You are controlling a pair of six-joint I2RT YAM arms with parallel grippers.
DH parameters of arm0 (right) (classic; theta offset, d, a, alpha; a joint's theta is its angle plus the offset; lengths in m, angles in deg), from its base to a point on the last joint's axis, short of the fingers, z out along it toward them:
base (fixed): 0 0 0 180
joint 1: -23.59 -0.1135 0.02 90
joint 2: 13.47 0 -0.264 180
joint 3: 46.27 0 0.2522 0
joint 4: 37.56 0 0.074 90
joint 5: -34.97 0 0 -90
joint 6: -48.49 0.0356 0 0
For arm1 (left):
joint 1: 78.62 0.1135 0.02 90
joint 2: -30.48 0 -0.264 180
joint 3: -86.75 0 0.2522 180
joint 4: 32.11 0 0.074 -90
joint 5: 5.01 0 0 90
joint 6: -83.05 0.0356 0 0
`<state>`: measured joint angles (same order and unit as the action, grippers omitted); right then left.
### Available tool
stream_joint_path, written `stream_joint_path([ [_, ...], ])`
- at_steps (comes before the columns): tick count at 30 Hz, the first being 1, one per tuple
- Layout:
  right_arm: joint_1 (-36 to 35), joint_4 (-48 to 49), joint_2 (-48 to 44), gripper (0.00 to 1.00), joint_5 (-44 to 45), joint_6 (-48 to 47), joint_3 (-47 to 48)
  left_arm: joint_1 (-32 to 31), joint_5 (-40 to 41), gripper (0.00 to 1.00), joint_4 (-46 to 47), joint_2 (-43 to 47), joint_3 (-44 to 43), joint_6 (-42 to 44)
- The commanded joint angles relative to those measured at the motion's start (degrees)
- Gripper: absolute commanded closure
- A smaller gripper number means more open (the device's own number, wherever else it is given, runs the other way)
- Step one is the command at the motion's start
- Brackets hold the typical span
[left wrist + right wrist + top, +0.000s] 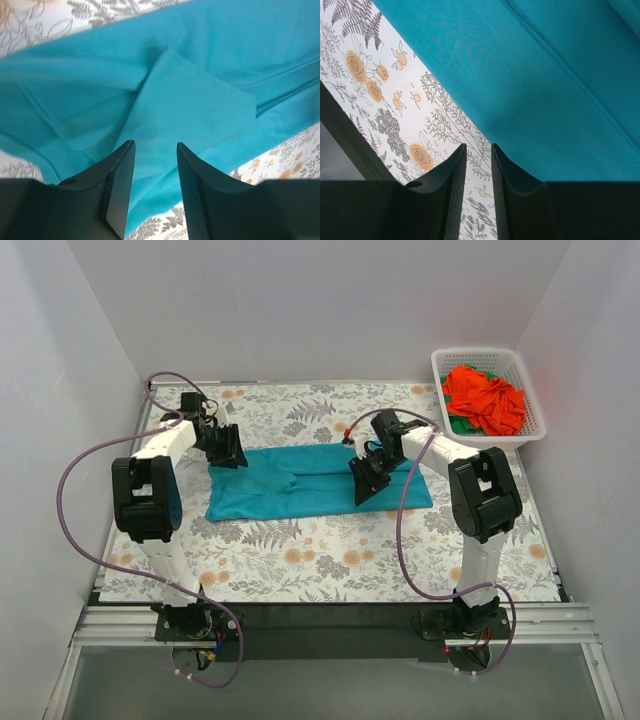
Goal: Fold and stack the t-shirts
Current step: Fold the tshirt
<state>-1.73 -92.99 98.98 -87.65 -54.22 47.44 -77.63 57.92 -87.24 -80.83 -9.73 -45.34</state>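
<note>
Over the teal-blue t-shirt (300,490) on the floral tablecloth (300,560), the left gripper (155,144) hangs spread, the right gripper (478,145) narrowly parted at its edge.

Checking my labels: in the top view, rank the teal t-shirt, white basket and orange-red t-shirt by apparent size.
1. teal t-shirt, laid out flat.
2. white basket.
3. orange-red t-shirt, bunched up inside that basket, so it shows less than its full spread.
</note>
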Motion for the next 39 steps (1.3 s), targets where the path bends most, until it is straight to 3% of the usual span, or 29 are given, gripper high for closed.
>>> stream_joint_path([
  [1,2.3,-0.2,-4.2,0.67,1.2,-2.6,-0.1,-0.2,3.3,0.62,3.7,10.4,4.4,-0.9],
  [6,6.7,-0.1,-4.7,0.69,6.4,-6.2,0.4,-0.2,1.9,0.66,0.2,15.9,12.6,0.8],
  [7,7.1,-0.2,-4.3,0.7,7.1,-7.5,0.5,-0.2,1.6,0.73,-0.7,16.0,13.5,0.7],
  [10,7.6,0.2,-2.5,0.74,10.5,-10.0,0.4,-2.1,1.7,0.78,-2.7,15.3,16.6,-0.2],
  [17,7.4,1.0,1.2,0.84,12.9,-11.2,-1.6,-3.1,10.2,1.0,-0.2,11.7,18.5,-3.3],
  [24,1.8,1.4,-3.4,0.87,12.1,-12.8,-11.3,-3.1,19.2,1.0,3.4,4.4,15.4,-3.3],
  [28,-6.6,1.1,-6.9,0.9,8.4,-12.3,-14.9,-3.1,20.8,1.0,3.1,-8.3,3.1,-1.3],
  [33,-12.6,1.0,-16.2,0.87,-2.1,-10.5,-10.3,-3.1,16.9,0.96,-6.8,-21.7,-32.0,1.3],
  [36,-8.7,0.7,-17.0,0.85,-3.9,-8.4,-5.6,-3.1,12.1,0.8,-8.6,-20.0,-38.7,1.3],
  [39,-5.9,0.9,-15.8,0.83,0.7,-9.3,-2.1,-3.1,9.2,0.76,-5.7,-13.1,-31.3,1.0],
])
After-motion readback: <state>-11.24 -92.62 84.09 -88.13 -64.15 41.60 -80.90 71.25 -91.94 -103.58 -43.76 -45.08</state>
